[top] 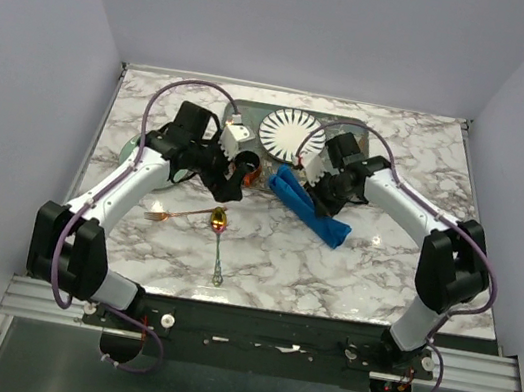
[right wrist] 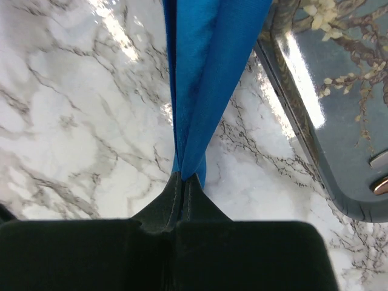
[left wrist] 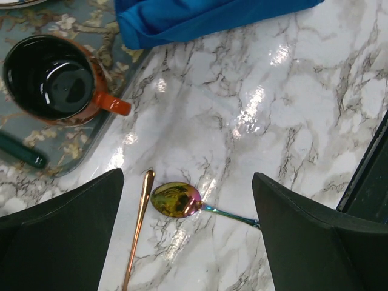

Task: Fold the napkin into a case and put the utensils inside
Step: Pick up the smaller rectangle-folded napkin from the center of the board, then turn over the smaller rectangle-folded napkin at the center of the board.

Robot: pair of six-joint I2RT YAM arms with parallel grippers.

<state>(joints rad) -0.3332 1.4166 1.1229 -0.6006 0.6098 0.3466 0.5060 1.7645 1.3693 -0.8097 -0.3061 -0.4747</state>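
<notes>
Marble table (top: 360, 274), white with grey veins, closed in by pale walls on three sides. Right pincer (right wrist: 183, 185) pressed together, pinching the napkin (right wrist: 206, 66) near its middle, fingertips low over the marble just off the edge of the tray (right wrist: 339, 109). Right arm bent at the elbow, forearm reaching inward toward the tray's near side, wrist tipped down. One napkin, bright blue, folded into a long narrow band, held slantwise above the marble at the front edge of the tray.

Left pincer (left wrist: 188, 177) spread wide, holding nothing, hovering above the marble in front of the tray's left part. Left arm likewise bent, forearm angled inward. Beneath it, apart from the tray: one copper-pink fork (left wrist: 138, 233) and one spoon (left wrist: 176, 200), its iridescent gold bowl just beside one end of the fork.

On the tray: one white striped plate (top: 291, 132), one black cup (left wrist: 51, 79) with orange outside, one dark green handle (left wrist: 21, 151).
</notes>
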